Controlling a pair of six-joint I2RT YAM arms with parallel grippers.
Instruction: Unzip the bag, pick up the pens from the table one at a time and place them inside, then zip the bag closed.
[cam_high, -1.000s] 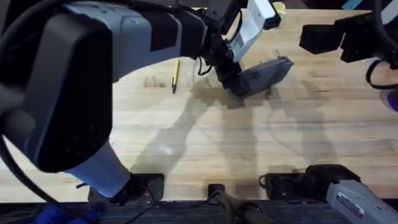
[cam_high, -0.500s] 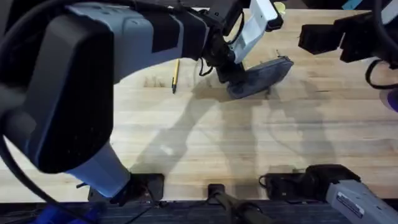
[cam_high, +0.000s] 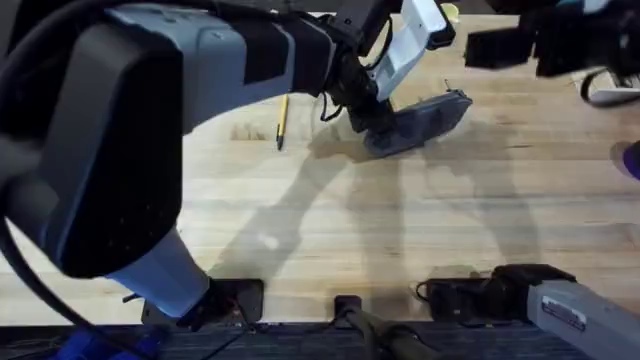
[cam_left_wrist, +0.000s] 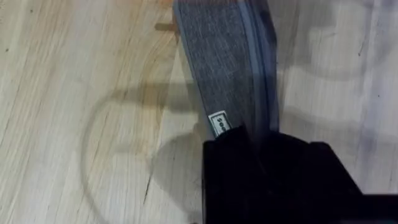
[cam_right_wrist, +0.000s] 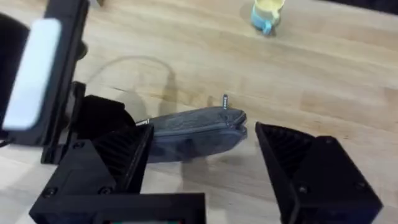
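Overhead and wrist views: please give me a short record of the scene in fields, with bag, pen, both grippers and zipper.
bag: grey pouch lying on the table
zipper: looks closed, pull tab at the free end
pen: yellow pen on the table, apart from the bag
left gripper: shut on the bag's end
right gripper: open, hovering near the tab end

Count taken on the counter, one in number. One grey bag lies on it. One yellow pen lies on it, well apart from the bag, on the side of the bag where my left end effector sits. One small yellow object stands beyond the bag toward the counter's far edge; I cannot tell what it is. My end effectors number two: the left at the bag's end, the right above the bag's other end.
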